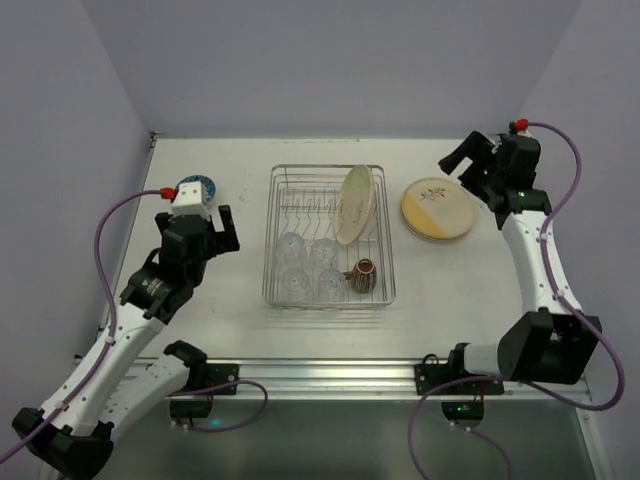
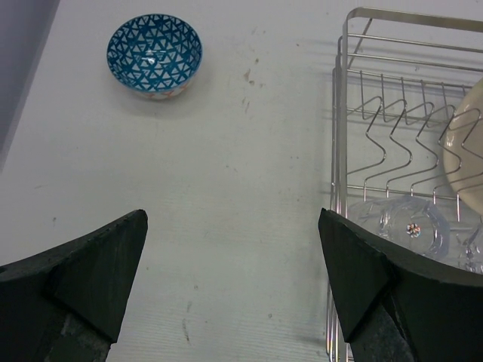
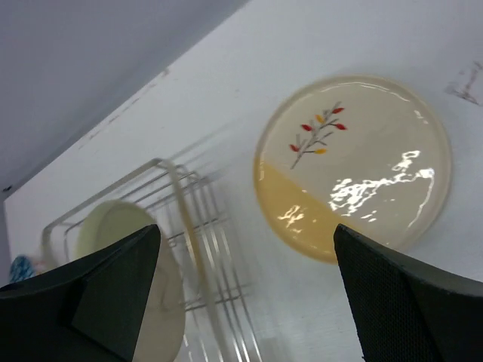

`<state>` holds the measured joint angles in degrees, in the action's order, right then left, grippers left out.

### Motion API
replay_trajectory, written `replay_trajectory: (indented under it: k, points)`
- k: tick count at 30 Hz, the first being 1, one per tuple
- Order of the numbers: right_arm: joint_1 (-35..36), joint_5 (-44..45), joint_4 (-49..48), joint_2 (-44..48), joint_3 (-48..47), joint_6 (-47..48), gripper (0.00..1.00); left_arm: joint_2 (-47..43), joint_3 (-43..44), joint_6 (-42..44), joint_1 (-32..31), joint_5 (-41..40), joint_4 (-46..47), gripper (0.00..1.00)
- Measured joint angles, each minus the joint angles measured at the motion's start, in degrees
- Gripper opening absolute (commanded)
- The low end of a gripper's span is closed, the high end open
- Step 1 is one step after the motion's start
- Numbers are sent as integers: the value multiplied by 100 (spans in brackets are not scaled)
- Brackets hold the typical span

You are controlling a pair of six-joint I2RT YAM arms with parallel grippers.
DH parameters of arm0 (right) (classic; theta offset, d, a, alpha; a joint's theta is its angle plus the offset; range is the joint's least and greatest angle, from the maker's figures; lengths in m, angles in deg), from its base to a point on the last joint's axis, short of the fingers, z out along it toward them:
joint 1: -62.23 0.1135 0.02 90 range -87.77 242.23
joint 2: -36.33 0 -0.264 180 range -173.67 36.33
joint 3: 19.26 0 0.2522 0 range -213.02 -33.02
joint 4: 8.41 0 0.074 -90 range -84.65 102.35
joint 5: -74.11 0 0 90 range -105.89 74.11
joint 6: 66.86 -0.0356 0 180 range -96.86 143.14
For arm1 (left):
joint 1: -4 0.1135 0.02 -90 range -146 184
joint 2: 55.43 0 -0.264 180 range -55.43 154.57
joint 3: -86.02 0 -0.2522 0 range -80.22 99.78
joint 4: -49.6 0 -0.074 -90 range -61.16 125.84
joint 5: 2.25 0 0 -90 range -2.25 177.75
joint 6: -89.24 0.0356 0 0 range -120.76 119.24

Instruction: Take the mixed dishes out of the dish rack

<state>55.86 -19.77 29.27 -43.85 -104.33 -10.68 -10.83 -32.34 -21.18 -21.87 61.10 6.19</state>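
The dish rack [image 1: 272, 240] stands mid-table. In it a cream plate [image 1: 354, 204] leans upright, several clear glasses [image 1: 292, 246] sit along the near side, and a dark brown mug [image 1: 362, 274] lies at the near right corner. Another plate [image 1: 440, 209], cream and yellow with a sprig pattern, lies flat on the table to the rack's right. The blue-patterned bowl [image 1: 192, 183] stands on the table at far left. My left gripper [image 1: 228, 232] hovers open between bowl and rack, holding nothing. My right gripper [image 1: 458, 158] is open above the flat plate [image 3: 355, 166], nothing between its fingers.
The left wrist view shows the bowl [image 2: 155, 54] far left and the rack's wall [image 2: 341, 113] at right, with a glass [image 2: 411, 226] behind it. Walls close the table on the left, back and right. A metal rail [image 1: 330, 372] runs along the near edge.
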Motion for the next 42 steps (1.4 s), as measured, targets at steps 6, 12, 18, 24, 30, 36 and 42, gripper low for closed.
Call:
replay_trajectory:
  k: [6, 12, 18, 24, 30, 36, 42]
  points:
    - [955, -667, 188, 275, -809, 468, 95, -188, 0, -107, 0, -542, -50, 100]
    - [2297, -407, 706, -321, -1351, 737, 86, -267, 0, -131, 0, -684, -48, 100]
    - [2728, -72, 1147, -1113, -1770, 837, 78, -157, 0, -127, 0, -629, -48, 100]
    - [3029, 496, 1628, -1738, -2271, 944, 65, -153, 0, -125, 0, -551, -46, 100]
    - [3305, 944, 1917, -1945, -2485, 957, 58, -129, 0, -122, 0, -492, -44, 100]
    - [3423, 1204, 2046, -2214, -2686, 953, 50, -116, 0, -120, 0, -448, -44, 100]
    - [3423, 1357, 2173, -2417, -2723, 949, 46, -109, 0, -107, 0, -393, -42, 100]
